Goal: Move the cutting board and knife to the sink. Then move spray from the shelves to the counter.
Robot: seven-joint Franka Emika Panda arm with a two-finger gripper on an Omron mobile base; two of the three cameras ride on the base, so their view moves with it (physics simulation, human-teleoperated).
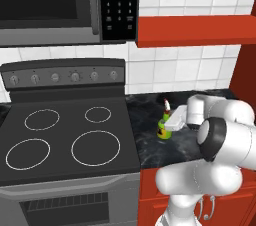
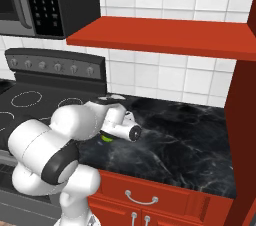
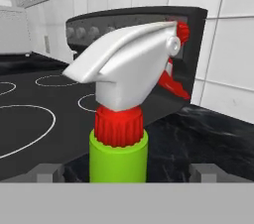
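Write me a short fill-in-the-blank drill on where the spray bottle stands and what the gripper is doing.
1. The spray stands upright on the black ____, right of the stove.
2. The gripper has its fingers ____, one on each side of the bottle's neck.
3. The bottle's body is ____, with a red collar under its white trigger head.
4. The red shelf hangs ____ the counter.

Missing words: counter; open; green; above

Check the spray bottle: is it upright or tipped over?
Upright. The spray stands on the counter beside the stove, trigger head on top, between the open tool's fingertips.
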